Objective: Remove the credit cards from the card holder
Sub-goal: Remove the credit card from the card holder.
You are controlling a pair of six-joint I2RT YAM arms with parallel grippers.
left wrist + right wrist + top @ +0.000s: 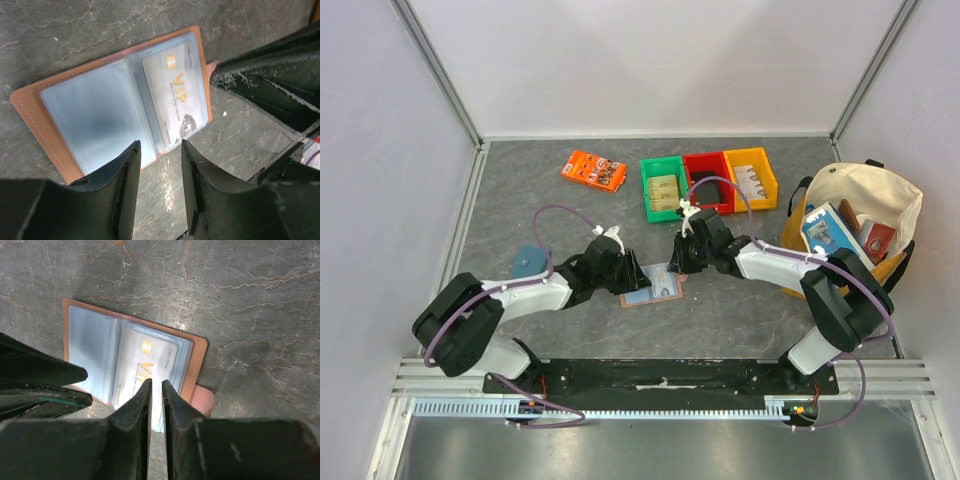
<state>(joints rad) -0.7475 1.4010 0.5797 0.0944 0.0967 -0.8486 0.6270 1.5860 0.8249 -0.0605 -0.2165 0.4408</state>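
Right gripper (156,385) fingers nearly meet over the card (142,360); whether they hold it, I can't tell. Left gripper (160,145), released, should pin the holder (35,120) down.

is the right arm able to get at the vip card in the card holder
Probably yes: the card holder lies open, the VIP card faces up, and the right gripper sits right at its edge, unblocked.

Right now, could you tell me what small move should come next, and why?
Probably close the right fingers on the VIP card: they nearly meet above it, and it sits mostly in the card holder's sleeve. The left fingers stand open beside the holder.
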